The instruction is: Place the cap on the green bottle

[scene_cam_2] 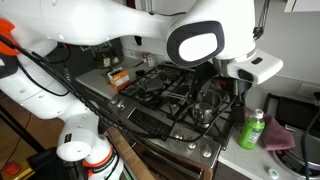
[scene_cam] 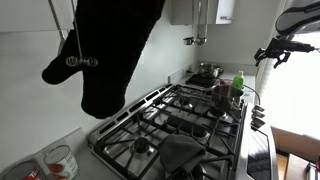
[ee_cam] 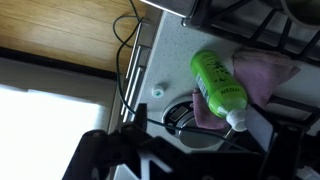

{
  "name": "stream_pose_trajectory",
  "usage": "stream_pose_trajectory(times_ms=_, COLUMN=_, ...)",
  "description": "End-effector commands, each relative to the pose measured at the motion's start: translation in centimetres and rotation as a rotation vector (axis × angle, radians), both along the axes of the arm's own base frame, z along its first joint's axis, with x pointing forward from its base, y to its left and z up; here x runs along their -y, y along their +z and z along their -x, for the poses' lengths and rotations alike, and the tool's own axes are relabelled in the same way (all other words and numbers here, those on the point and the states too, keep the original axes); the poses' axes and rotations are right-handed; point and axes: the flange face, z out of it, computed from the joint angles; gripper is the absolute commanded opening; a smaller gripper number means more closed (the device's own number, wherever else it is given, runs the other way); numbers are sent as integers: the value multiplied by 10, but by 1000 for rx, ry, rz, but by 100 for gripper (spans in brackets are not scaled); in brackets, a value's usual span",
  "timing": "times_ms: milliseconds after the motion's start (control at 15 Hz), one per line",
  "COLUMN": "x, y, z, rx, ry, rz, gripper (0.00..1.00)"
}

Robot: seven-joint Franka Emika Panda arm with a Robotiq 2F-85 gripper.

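Note:
The green bottle (ee_cam: pixel 216 82) stands on the counter beside the stove; its pale top (ee_cam: pixel 237 120) is bare in the wrist view. It also shows in both exterior views (scene_cam: pixel 237 84) (scene_cam_2: pixel 252 130). A small white cap (ee_cam: pixel 157 92) lies on the counter, apart from the bottle. My gripper (ee_cam: pixel 195 162) hangs above the bottle and cap, open and empty, and shows as dark fingers at the bottom edge. It also shows in an exterior view (scene_cam: pixel 275 50).
A pink cloth (ee_cam: pixel 265 72) lies under and beside the bottle. A round grey device (ee_cam: pixel 180 115) with a black cable sits next to it. A steel pot (scene_cam: pixel 207 71) stands on the gas stove (scene_cam: pixel 180 120). The arm's white body fills much of one exterior view.

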Motion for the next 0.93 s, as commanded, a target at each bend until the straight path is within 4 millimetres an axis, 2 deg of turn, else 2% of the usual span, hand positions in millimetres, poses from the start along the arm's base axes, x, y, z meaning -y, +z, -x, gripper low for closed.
stream_pose_trajectory(times_ms=0, x=0, y=1, z=0, rx=0, ry=-1, rz=0, gripper=100)
stream_pose_trajectory(times_ms=67, x=0, y=1, z=0, rx=1, ry=-1, rz=0, gripper=100)
stream_pose_trajectory(times_ms=133, x=9, y=-2, z=-5, rx=-4, ry=-41, rz=-1, gripper=100)
stream_pose_trajectory(times_ms=467, x=67, y=-27, z=-17, rx=-74, ry=-149, rz=-18, gripper=100)
stream_pose_trajectory(times_ms=600, x=94, y=-44, z=-19, rx=-107, ry=-164, rz=-14, gripper=100)
stream_pose_trajectory(times_ms=867, x=137, y=-81, z=-22, rx=-161, ry=-150, rz=-34, gripper=100)
